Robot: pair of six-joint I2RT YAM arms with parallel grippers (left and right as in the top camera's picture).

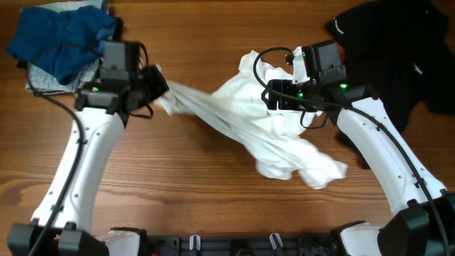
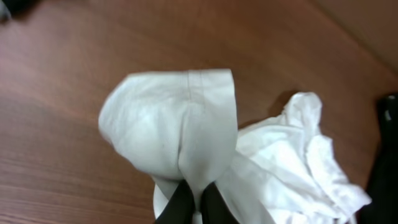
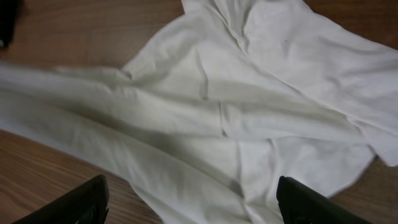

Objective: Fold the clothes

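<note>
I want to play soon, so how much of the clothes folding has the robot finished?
Done: nothing looks folded yet. In hand: the left gripper is shut on an edge of the white shirt, stretching it out; the right gripper hangs open over it. Left: flattening and folding that shirt, then probably the black garment and the bunched blue cloth.

Reached in from the near table edge on two white arms, both angled inward. Clamped the left gripper (image 1: 160, 89) shut on the white garment (image 1: 277, 139). Held the right gripper (image 3: 193, 208) above it, jaws spread wide.
</note>
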